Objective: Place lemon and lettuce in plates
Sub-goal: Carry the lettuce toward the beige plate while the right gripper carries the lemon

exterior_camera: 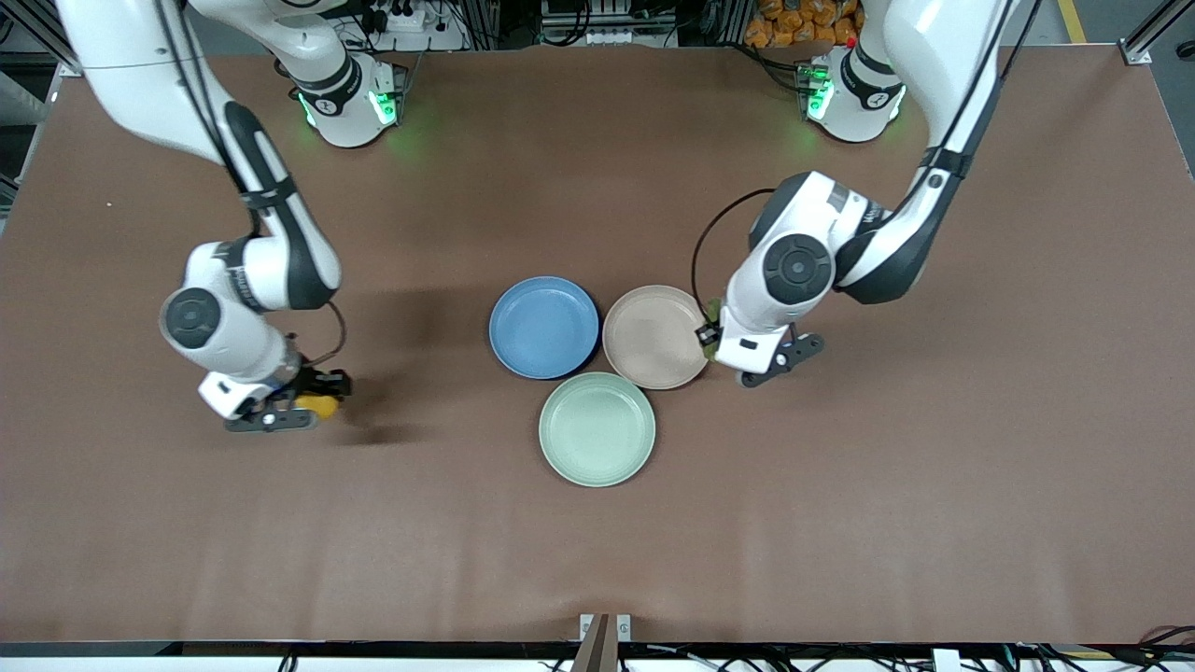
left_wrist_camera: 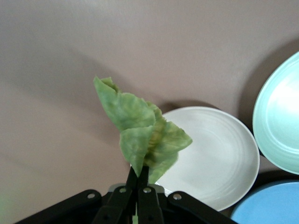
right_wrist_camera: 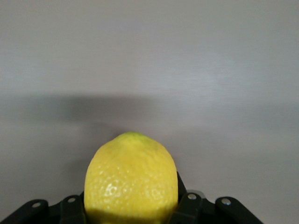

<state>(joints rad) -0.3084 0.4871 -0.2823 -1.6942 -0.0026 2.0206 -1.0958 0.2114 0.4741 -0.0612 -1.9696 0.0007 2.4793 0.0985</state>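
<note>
1. Left gripper (left_wrist_camera: 138,183) is pinched tight on the lettuce (left_wrist_camera: 140,128) by its thin end. In the front view it sits mid-right of the frame, just beside the rim of the beige plate (exterior_camera: 655,336). The leaf hangs loose off the tips.
2. Risk: the hold is only on a tiny bit of leaf. A quick swing could make it slip out & drop on the table (exterior_camera: 597,560), not in the plate.
3. Risk: the leaf is floppy, so if it's let go near the rim, part may flop over the edge. Better to go over the plate's middle first.
4. Right gripper (right_wrist_camera: 131,212) is closed round the lemon (right_wrist_camera: 131,179), low at the left of the front view, well apart from the blue plate (exterior_camera: 543,327).
5. Risk: the lemon is round & smooth. It could pop out on the long trip, or roll off the shallow plate if let go from high up.
6. Risk: the green plate (exterior_camera: 597,428) lies close by the other 2, touching or nearly so. Easy to drop sth in the wrong one.
7. Both arms head to the same small spot, so they might bump.
</note>
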